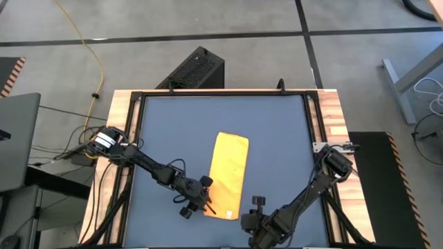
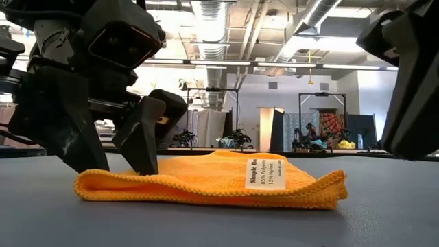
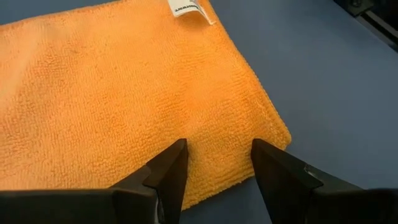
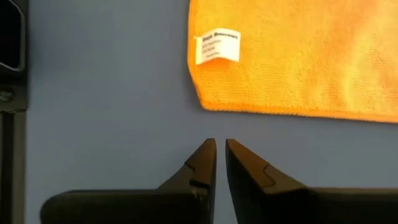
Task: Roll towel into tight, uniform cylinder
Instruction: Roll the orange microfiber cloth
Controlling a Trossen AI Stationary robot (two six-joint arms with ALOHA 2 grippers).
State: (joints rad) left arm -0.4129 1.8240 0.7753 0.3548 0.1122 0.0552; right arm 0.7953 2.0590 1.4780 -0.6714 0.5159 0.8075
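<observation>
Lying folded into a long strip just below table centre, the bright yellow soft terry towel [image 1: 230,175] awaits rolling. Left gripper [image 3: 216,163] — fingers spread — straddles its seven-o'clock corner, seemingly to start the roll; right gripper [image 4: 220,158], fingers nearly together, waits off its five-o'clock edge on the dark blue tabletop [image 1: 180,124].

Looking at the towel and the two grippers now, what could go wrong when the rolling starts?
1. The left gripper is open over the towel's near edge at one corner only. Lifting from there may start a slanted roll, not a uniform cylinder.
2. The towel lies folded, with a bulging fold near the tag. The fingers may catch only the top layer, so the roll could be loose.
3. The right gripper is shut, off the towel, so that end may slide.
</observation>
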